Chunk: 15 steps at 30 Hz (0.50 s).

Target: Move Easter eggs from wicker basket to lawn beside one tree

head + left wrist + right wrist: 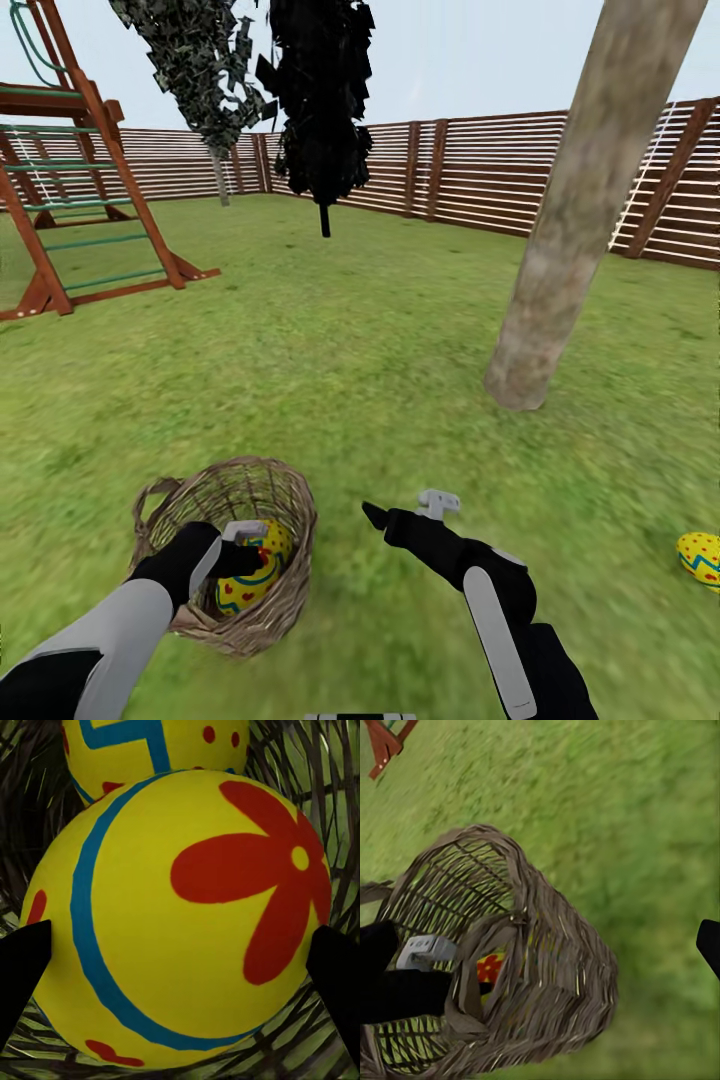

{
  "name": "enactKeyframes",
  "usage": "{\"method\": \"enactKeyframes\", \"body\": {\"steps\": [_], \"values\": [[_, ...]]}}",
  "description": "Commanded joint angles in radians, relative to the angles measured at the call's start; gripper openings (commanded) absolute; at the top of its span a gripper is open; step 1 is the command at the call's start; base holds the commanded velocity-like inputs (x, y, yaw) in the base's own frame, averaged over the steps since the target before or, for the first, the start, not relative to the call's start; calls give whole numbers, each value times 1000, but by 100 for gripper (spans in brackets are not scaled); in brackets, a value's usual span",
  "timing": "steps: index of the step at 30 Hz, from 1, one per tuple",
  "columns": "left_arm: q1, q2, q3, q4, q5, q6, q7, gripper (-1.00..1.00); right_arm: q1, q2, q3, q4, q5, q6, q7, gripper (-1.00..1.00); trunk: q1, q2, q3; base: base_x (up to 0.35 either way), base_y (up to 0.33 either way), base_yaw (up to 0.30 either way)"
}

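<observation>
My left gripper (243, 560) is lowered into the wicker basket (228, 555), which stands on the lawn (330, 350) at the lower left of the head view. In the left wrist view, my two dark fingertips (22, 975) sit at either side of a yellow egg (180, 919) with a red flower and blue band; the jaws are spread to the egg's width, but I cannot tell whether they press on it. A second egg (150, 750) lies just behind the first, at the top of that frame, also inside the basket.

My right gripper (405, 515) hovers over bare grass at lower centre of the head view, just right of the basket, with nothing between its jaws; I cannot tell how wide they stand. The right wrist view shows the basket (547, 967) tilted.

A third egg (700, 558) rests on the grass at the right edge, near the pale tree trunk (580, 210) at upper right.
</observation>
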Motion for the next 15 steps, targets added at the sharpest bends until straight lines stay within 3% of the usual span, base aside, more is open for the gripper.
{"method": "enactKeyframes", "body": {"steps": [1, 8, 15], "values": [[0, 0, 7, -2, -7, 5, -6, -100, 0, 0, -1, -1, 4, 5, 5, 100, -1, 0, 3, -89, 0, 0], [0, 0, 7, -2, -7, 5, -6, -100, 0, 0, -2, -1, 4, 6, 6, 100, -4, 2, 30, -10, 0, 0], [0, -1, 7, -2, -7, 4, -6, -100, 0, 0, 1, 1, 4, 8, 6, 100, -31, 51, 52, -35, 0, 0]]}}
